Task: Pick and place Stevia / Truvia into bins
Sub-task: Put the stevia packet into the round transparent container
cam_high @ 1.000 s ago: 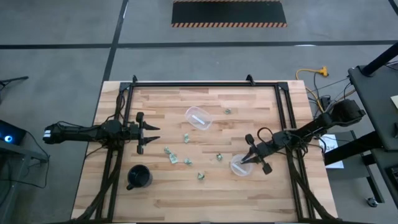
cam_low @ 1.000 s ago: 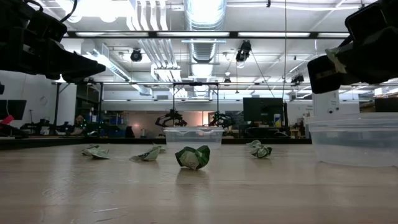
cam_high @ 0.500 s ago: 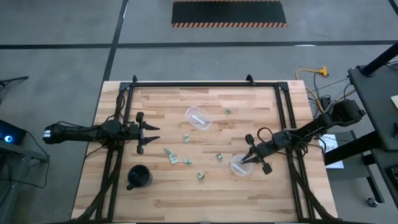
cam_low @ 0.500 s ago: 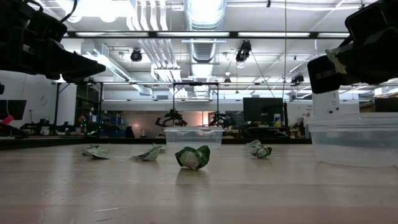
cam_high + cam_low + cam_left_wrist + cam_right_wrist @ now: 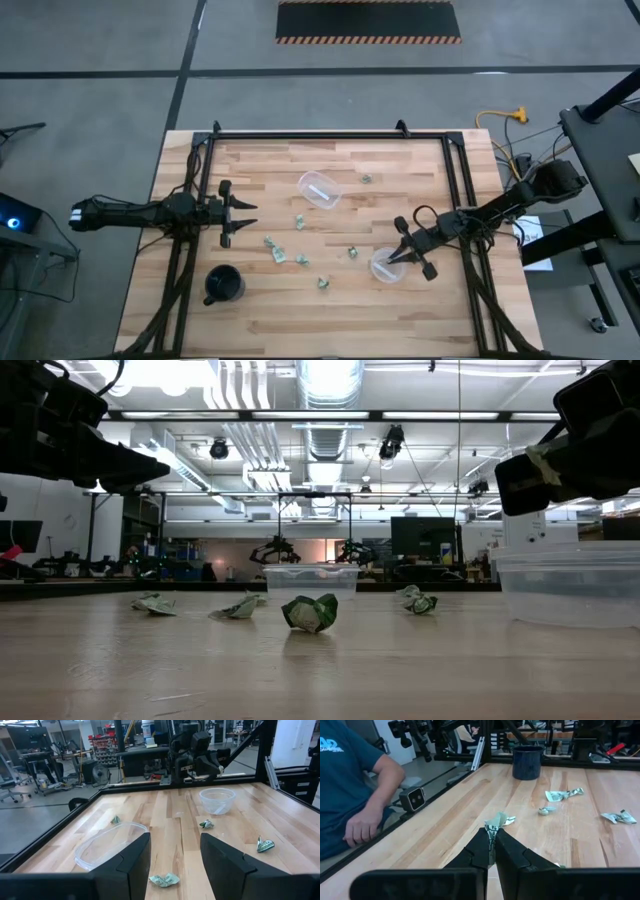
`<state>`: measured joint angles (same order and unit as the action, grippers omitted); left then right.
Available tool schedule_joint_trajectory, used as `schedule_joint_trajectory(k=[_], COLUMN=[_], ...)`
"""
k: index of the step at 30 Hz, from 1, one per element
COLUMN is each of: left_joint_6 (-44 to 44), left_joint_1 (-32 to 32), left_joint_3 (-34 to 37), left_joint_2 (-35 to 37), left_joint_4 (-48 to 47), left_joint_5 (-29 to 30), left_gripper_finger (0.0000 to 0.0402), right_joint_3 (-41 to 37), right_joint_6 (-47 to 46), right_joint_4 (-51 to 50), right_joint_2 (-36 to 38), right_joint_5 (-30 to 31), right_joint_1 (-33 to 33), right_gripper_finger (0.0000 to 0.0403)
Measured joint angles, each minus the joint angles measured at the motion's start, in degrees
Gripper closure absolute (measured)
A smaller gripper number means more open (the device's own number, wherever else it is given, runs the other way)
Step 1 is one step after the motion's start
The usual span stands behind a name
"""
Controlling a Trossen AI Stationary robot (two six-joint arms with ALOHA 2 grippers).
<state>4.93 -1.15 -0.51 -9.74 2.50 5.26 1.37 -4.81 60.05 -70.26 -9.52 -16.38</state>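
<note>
Our right gripper [image 5: 493, 851] pinches a crumpled green-and-white Stevia packet [image 5: 493, 826] above the nearer clear cup [image 5: 387, 267]. Our left gripper [image 5: 243, 215] hangs with fingers spread over the surface [image 5: 280, 305], beside scattered packets [image 5: 279, 252] and the farther clear cup [image 5: 320, 190].

The high view looks straight down on the whole table [image 5: 330, 300]. The low view sits at tabletop height, facing the room. Both share the crumpled packets [image 5: 309, 612].

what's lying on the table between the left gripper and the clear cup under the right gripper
In the high view, several loose packets lie scattered on the wood between the open left gripper and the clear cup under the right gripper, which pinches one packet.
</note>
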Motion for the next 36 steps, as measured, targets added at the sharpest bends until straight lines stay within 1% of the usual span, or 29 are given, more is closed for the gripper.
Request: schedule_joint_trajectory(k=[4,7,26,36], left_joint_6=[-0.02,-0.01,-0.02,-0.02], left_joint_1=[0.00,-0.01,0.00,-0.01], left_joint_3=[0.00,0.00,0.00,0.00], left_joint_2=[0.02,0.01,0.00,0.02], left_joint_4=[0.00,0.00,0.00,0.00], left_joint_5=[0.00,0.00,0.00,0.00], left_gripper_finger=[0.0246,0.0246,0.0246,0.0246], right_joint_3=[0.00,0.00,0.00,0.41], right_joint_6=[-0.12,-0.21,-2.32,-3.99], right_joint_4=[0.04,0.13,0.20,0.28], right_joint_2=[0.00,0.00,0.00,-0.02], right_joint_5=[0.00,0.02,0.12,0.61], right_joint_1=[0.00,0.00,0.00,0.02], right_gripper_finger=[0.0388,0.0375,0.0204,0.0149])
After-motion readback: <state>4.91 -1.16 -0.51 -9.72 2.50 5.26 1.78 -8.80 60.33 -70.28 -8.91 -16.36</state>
